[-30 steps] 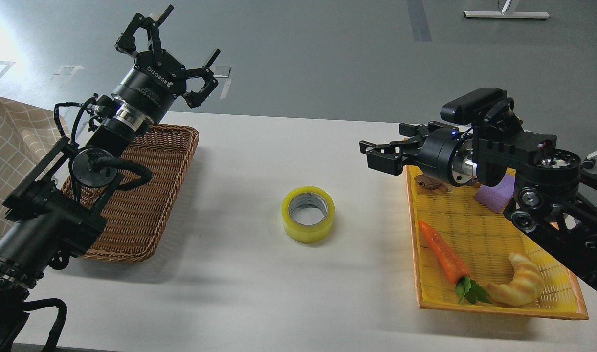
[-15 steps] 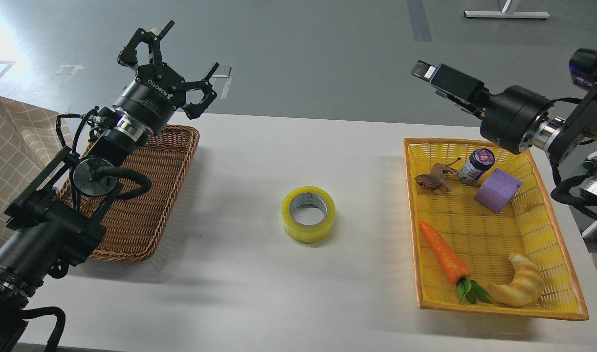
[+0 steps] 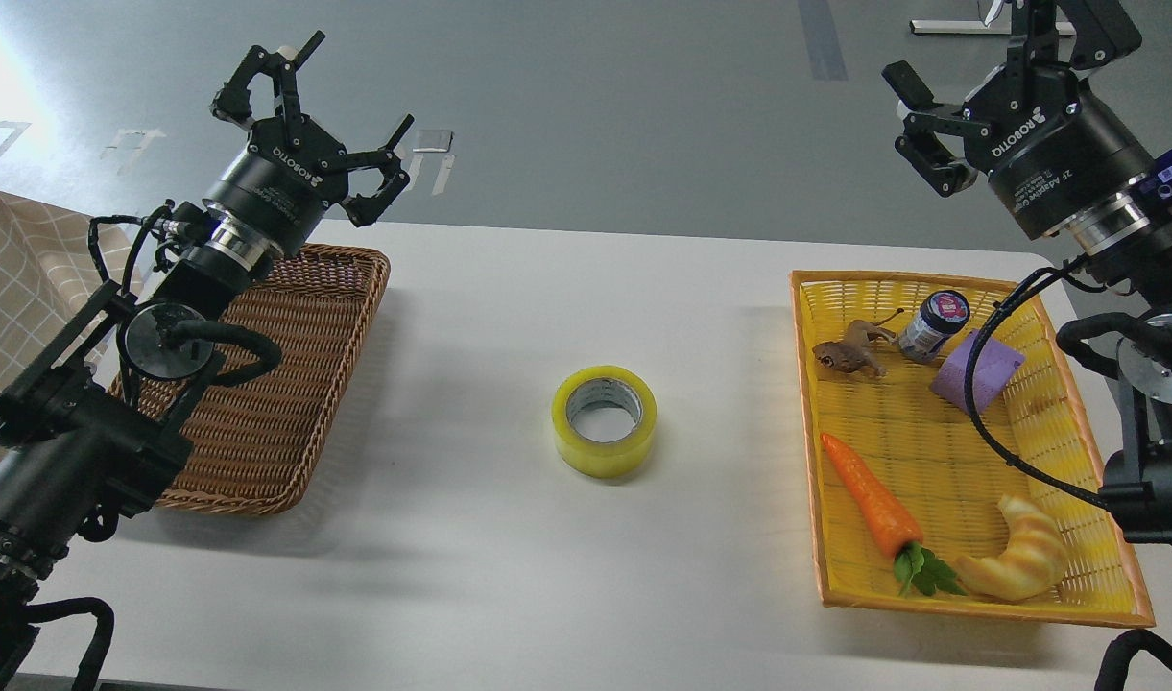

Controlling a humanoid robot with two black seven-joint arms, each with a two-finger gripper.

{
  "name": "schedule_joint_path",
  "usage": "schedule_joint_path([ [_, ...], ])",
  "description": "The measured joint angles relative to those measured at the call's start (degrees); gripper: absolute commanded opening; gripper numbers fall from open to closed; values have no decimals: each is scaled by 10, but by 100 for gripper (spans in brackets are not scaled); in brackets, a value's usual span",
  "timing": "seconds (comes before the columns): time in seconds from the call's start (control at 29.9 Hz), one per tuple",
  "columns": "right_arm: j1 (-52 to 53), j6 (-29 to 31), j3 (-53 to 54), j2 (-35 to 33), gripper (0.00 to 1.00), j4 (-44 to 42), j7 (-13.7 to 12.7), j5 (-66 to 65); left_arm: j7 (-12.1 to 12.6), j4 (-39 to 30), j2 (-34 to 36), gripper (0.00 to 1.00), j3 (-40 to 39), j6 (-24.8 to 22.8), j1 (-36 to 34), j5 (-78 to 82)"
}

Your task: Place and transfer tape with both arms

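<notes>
Tape (image 3: 605, 434) flat at frame centre, untouched. Left gripper (image 3: 307, 125) upper left, spread wide; right gripper (image 3: 979, 96) upper right (partly cropped), seemingly wide too. Next: reach down, grasp.

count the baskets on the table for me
2. A brown wicker basket sits at the table's left edge, partly covered by the left arm. A yellow basket holding small items sits at the right. None seem hidden.

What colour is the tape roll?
The tape is see-through yellow with a grey-white core, seen in the head view.
</notes>
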Motion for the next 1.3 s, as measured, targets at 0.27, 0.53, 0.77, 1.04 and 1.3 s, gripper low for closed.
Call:
schedule_joint_path([
  [0.27, 27, 0, 26, 5, 100, -57, 9, 152, -2, 0, 0, 98, -2, 0, -3, -3],
  [0.53, 5, 0, 23, 54, 100, -75, 0, 269, -2, 3, -7, 98, -19, 0, -4, -7],
  [0.77, -16, 0, 19, 60, 100, -75, -23, 271, 0, 3, -1, 98, -18, 0, 1, -2],
  [1.04, -26, 0, 9, 46, 100, -71, -28, 268, -3, 3, 2, 98, -19, 0, 2, -1],
  [1.3, -21, 0, 8, 48, 100, -72, -28, 268, -4, 2, 0, 98, -19, 0, 2, 0],
])
